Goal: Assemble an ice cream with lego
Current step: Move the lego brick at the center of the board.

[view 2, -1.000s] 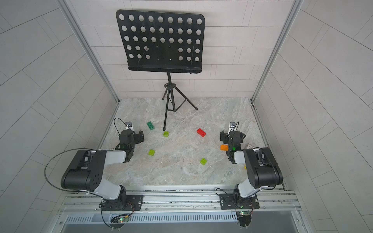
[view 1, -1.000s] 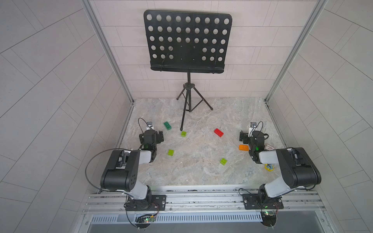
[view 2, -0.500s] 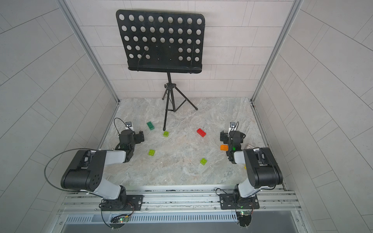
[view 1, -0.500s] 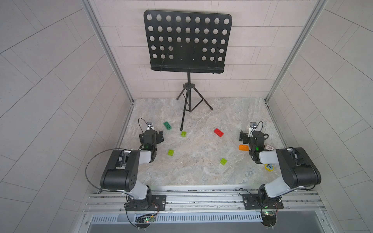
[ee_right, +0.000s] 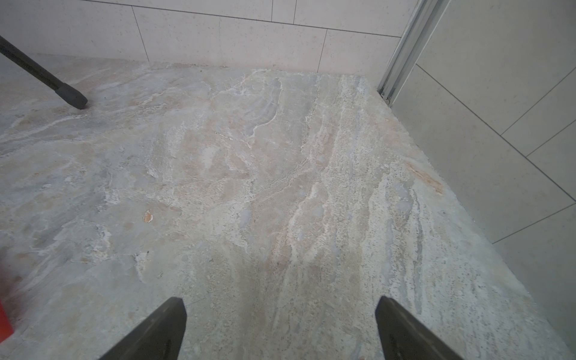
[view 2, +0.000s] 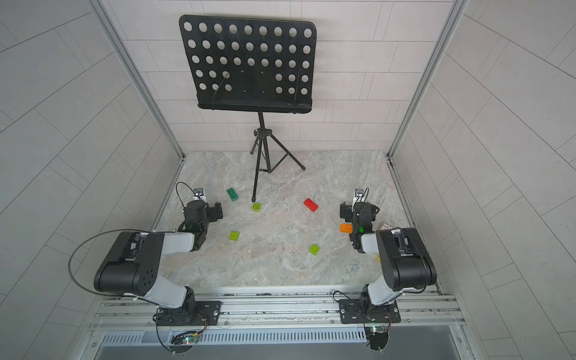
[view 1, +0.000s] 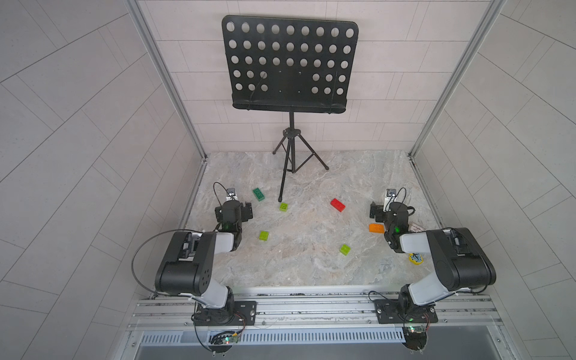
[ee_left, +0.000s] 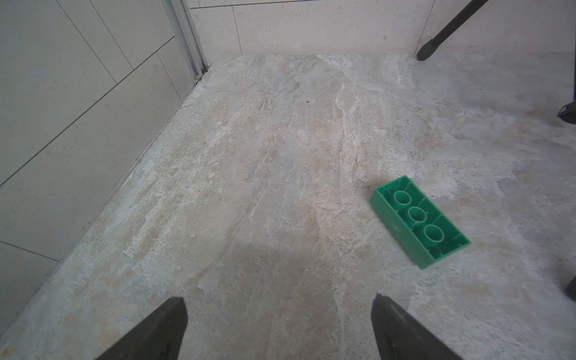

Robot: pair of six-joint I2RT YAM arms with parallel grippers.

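Jaws of the left tool (ee_left: pixel 279 299) stand wide apart with nothing between them but bare marble-patterned tabletop (ee_left: pixel 249 156). The right tool (ee_right: pixel 280 298) is spread just as wide over bare surface near the far right corner, and grips nothing. Both tools sit low over the tabletop, the left one at the left side and the right one at the right side. A little far and to the right of the left tool lies the dark green brick (ee_left: pixel 419 218), flipped so its hollow underside with three round tubes faces up. Just right of it one lime-green square (view 1: pixel 283 207) sits beside the nearest foot of the black music stand (view 1: pixel 290 62), whose tripod stands at the far middle. A second lime-green square (view 1: pixel 263 235) lies nearer, to the right of the left arm, and a third lime-green square (view 1: pixel 344 249) lies near and right of centre. The red brick (view 1: pixel 338 205) rests studs up between the centre and the right tool, apart from both. The orange rounded piece (view 1: pixel 376 228) lies just left of the right arm's wrist; whether it touches the arm cannot be told. All six pieces lie separate, none pressed onto another. A white card (view 1: pixel 417 226) shows to the right of that wrist, and a yellow round object (view 1: pixel 416 258) sits nearer, partly hidden by the right arm.
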